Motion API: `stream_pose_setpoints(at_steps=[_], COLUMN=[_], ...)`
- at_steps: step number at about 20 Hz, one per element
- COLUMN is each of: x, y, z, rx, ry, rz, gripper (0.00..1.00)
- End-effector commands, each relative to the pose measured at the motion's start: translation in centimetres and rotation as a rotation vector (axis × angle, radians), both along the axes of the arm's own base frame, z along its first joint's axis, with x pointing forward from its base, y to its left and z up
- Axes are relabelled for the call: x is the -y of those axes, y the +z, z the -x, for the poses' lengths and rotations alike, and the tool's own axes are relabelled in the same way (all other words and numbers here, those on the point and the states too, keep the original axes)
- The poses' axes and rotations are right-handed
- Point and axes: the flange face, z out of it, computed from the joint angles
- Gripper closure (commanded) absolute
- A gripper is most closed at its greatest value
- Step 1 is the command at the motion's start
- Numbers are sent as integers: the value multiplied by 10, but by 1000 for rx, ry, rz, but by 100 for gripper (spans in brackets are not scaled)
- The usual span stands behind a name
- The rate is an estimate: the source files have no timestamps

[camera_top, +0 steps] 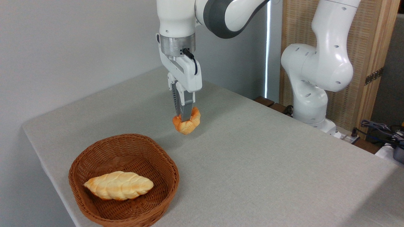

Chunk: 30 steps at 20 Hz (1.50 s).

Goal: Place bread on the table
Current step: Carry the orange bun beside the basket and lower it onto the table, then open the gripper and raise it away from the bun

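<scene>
Jaws pinching the bread from above. Bare tabletop straight below the jaws; basket off to the lower left. Needs lowering, then letting go.

Table: broad bare cloth is lying open across the centre, right and near side; nothing is blocking passage there.

Wicker basket: occupying the near left corner; its raised rim is walling in a braided loaf, reachable from above only.

Gripper: hanging above the table's middle-left, pinching the bread, filling the air just behind the basket.

Arm base: standing at the far right edge, with cables beside it.
</scene>
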Motion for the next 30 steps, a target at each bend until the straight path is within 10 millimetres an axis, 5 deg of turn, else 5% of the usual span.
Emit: stream_pose_setpoints(at_steps=[1, 11, 15, 22, 25, 30], x=[-1, 10, 3, -43, -60, -60], y=[-2, -9, 29, 112, 120, 123], z=[-1, -4, -25, -108, -125, -135], rx=[9, 6, 64, -57, -52, -46], ry=[-14, -34, 12, 228, 271, 266], rz=[6, -6, 22, 35, 34, -20], gripper=[1, 0, 0, 0, 0, 0])
